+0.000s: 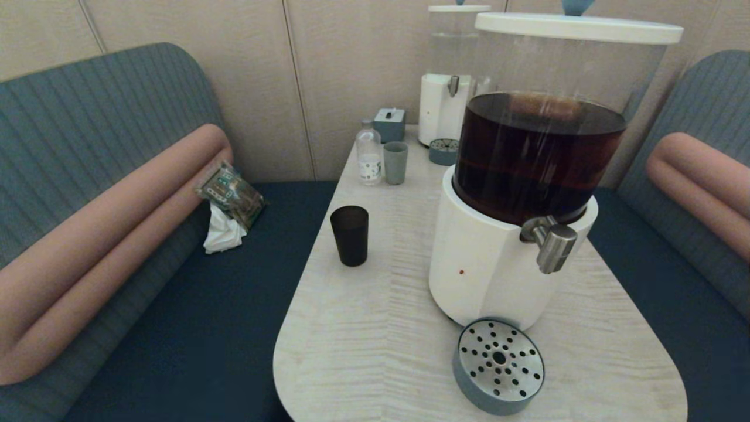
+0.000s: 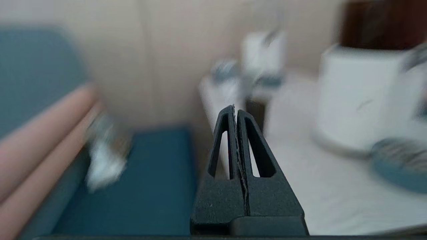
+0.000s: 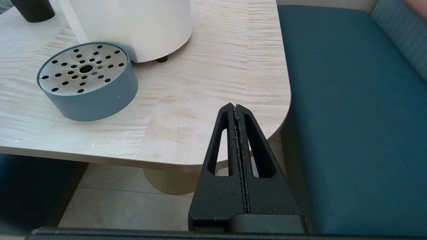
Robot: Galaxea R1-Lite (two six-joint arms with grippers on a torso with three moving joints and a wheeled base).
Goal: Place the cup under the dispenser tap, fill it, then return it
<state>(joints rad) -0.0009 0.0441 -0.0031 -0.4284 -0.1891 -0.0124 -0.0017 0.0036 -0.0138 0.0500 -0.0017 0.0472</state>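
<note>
— Two grippers, both pressed shut and empty: my left gripper hangs off the table's near-left edge, my right gripper is parked low off the near-right corner.

— Where is the cup?

— Ahead of my left fingertips, upright on the table, well apart from the dispenser tap and from the drip tray beneath it.

— How will it handle?

— Stiff and light now, I judge, with a smooth tapered wall that could slip. I'd open wide and clamp around mid-height. Once filled it will be heavier and could spill, so keep it level.
</note>
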